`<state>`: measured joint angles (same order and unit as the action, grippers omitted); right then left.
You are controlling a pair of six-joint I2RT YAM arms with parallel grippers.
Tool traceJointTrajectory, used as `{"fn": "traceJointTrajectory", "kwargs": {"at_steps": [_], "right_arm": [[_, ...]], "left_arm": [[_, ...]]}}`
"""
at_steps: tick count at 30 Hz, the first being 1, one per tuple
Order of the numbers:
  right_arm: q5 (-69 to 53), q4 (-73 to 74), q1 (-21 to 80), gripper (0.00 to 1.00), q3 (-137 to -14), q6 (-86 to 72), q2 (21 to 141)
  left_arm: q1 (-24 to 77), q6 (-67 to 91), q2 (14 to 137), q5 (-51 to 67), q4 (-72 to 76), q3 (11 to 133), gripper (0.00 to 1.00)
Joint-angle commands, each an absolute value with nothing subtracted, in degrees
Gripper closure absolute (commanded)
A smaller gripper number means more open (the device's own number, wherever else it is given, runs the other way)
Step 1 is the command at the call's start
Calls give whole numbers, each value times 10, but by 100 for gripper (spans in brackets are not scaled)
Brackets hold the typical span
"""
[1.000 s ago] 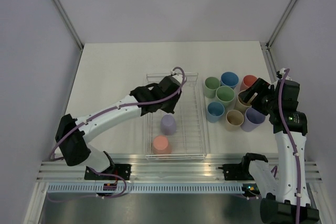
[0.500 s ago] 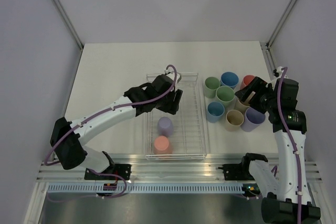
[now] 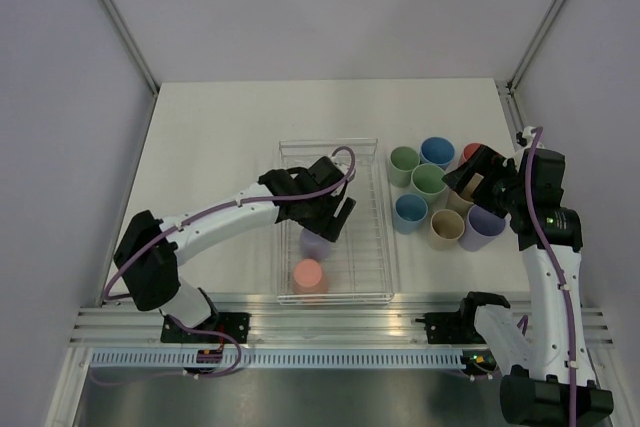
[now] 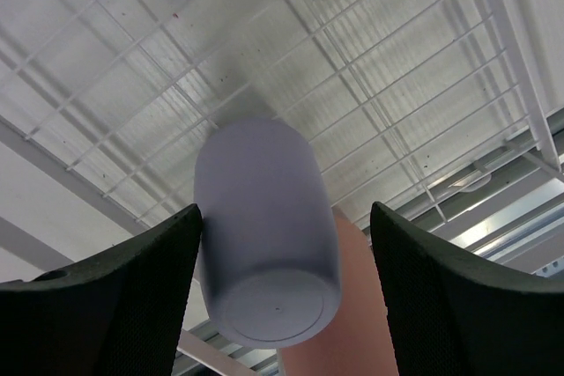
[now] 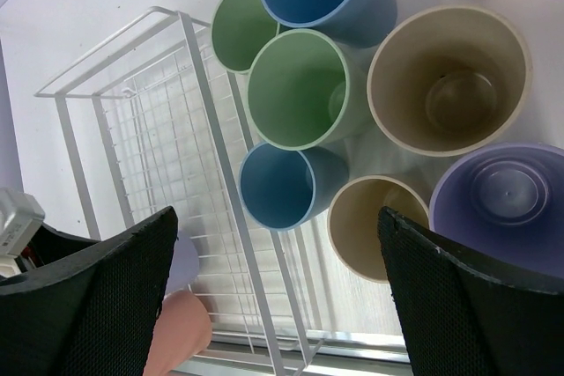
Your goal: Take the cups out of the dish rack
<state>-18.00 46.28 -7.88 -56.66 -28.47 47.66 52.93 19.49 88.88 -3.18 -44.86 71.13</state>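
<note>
Loosely, the left gripper [image 4: 284, 210] straddles 1 lavender cup [image 4: 263, 244].

White tabletop [image 3: 220, 147] is sitting evenly lit, w/ soft shadows only. Pale grey-lilac panels are closing it in: back wall [image 3: 330, 7], L wall [image 3: 60, 147], R wall [image 3: 600, 67]. Alu posts [image 3: 115, 17] are rising from both far corners. Alu rails [image 3: 340, 322] are running along the near edge, a dark strip [image 3: 340, 397] lying below.

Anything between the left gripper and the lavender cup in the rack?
Nothing visible. The lavender cup sits upside down between the open fingers of the left gripper; the pink cup stands beyond it, nearer the rack front.
</note>
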Motion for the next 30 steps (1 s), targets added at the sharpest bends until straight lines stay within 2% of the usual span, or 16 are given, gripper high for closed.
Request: {"fn": "traceJointTrajectory", "kwargs": {"at_steps": [1,12,16,18,19,21,22,30], "right_arm": [[-179,452,-74,2,-566,-279,476],[-177,452,-71,2,-562,-278,476],[-174,452,-70,2,-562,-278,477],[-173,452,-70,2,-562,-278,479],[-173,452,-70,2,-562,-278,479],[-176,453,-70,2,-564,-278,480],[-176,453,-70,2,-567,-279,480],[-214,425,-68,2,-563,-284,465]], "left_arm": [[535,192,890,-26,-462,700,20],[535,199,928,-32,-467,684,20],[535,199,936,-39,-465,684,26],[536,198,940,-41,-466,685,47],[536,198,940,-41,-467,686,73],[535,199,937,-48,-467,687,95],[535,200,934,-52,-466,688,98],[519,239,835,-120,-405,722,98]]}}
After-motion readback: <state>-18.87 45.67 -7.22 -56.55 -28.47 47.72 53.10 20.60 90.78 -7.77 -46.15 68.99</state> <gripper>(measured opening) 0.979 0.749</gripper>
